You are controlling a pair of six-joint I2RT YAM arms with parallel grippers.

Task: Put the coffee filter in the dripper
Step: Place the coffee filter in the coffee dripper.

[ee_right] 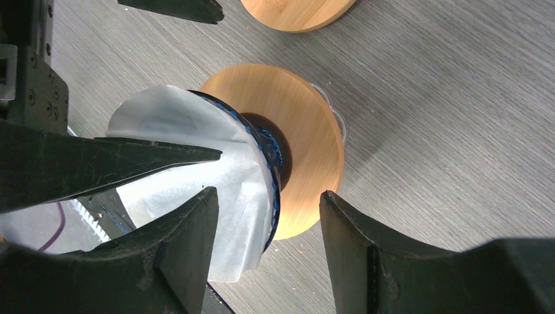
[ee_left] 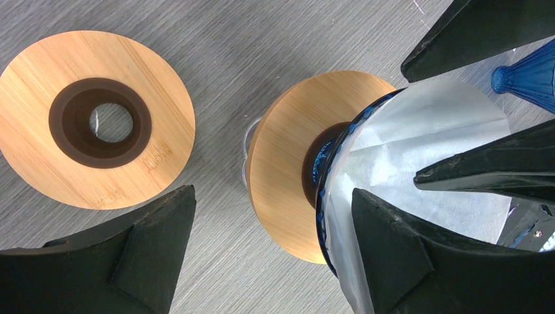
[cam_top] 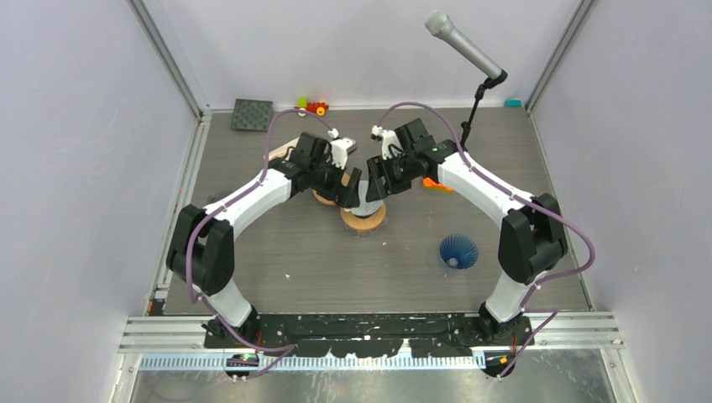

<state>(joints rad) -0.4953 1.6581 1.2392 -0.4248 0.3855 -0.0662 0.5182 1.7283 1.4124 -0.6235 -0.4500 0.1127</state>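
Left gripper (ee_left: 273,193) and right gripper (ee_right: 268,195), both spread empty, are straddling the dripper (ee_right: 273,157) rim; coffee filter (ee_right: 177,114) is lying inside, at right's nine o'clock.

Bright, even, diffuse light; soft shadows on the table (cam_top: 294,243); wrist views sharp.

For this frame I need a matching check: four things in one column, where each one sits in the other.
Things:
1. coffee filter
2. loose wooden ring
3. spare blue dripper
4. microphone

Places:
A. on a stand, back right
B. alone on the table, front right
C. inside the dripper on its wooden base
D. flat on the table, beside the wooden base

Pairs: 1-C, 2-D, 3-B, 4-A.
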